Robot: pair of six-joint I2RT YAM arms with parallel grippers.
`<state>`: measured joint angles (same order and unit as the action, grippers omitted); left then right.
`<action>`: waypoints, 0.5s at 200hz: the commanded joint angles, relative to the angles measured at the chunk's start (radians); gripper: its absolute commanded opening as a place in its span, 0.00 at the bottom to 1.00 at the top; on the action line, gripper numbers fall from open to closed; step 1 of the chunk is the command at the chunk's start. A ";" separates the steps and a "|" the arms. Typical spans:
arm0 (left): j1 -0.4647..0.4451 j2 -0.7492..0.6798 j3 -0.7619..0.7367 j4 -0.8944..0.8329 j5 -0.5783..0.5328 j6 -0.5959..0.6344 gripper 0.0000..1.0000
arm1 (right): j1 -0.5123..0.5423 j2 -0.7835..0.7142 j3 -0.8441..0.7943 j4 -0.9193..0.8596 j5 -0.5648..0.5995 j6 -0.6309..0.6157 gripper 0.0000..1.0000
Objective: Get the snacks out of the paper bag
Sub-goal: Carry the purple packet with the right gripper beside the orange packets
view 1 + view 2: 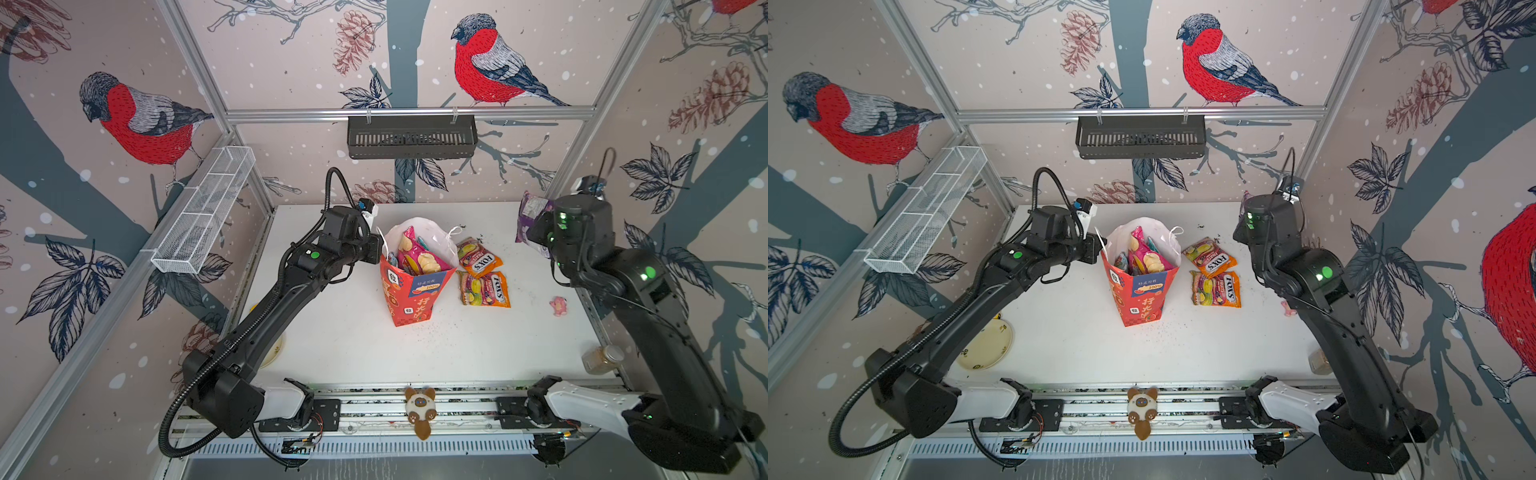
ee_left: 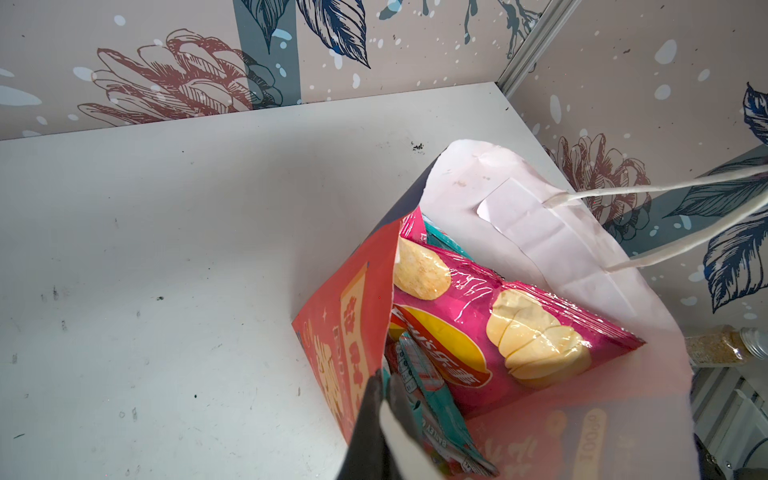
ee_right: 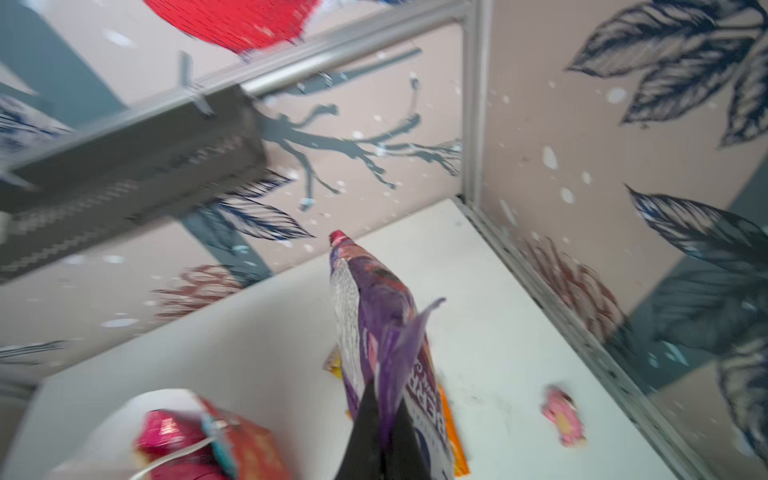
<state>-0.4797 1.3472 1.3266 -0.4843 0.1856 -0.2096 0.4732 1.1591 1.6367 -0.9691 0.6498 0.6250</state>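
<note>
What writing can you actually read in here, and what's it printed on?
"FOX'S": far orange packet.
"FOX'S": near orange packet.
"100%": blue panel on the paper bag.
"BERR", cut off: purple packet.
Pink chip bag logo: partly hidden.
Gold characters on the paper bag: too small.

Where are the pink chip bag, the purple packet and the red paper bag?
pink chip bag point(image 2: 469, 307): left wrist view, on its glossy front.
purple packet point(image 3: 380, 301): right wrist view, on its upper half.
paper bag point(image 1: 405, 305): in a top view, on its red front.

Left tool point(image 2: 382, 386) pinched shut; right tool point(image 3: 386, 403) shut, held high.
</note>
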 commanded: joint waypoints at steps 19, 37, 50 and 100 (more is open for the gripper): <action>0.005 0.006 0.013 0.062 0.015 0.010 0.00 | -0.214 -0.026 -0.208 0.045 -0.128 -0.031 0.01; 0.006 0.009 0.010 0.061 0.016 0.010 0.00 | -0.278 -0.007 -0.285 0.077 -0.166 -0.055 0.01; 0.008 0.009 0.007 0.058 0.015 0.011 0.00 | -0.321 0.010 -0.334 0.101 -0.193 -0.075 0.01; 0.018 0.007 0.002 0.062 0.020 0.010 0.00 | -0.396 0.155 -0.425 0.147 -0.147 -0.127 0.01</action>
<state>-0.4675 1.3556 1.3281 -0.4835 0.1925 -0.2085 0.0891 1.2491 1.2209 -0.8799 0.4583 0.5411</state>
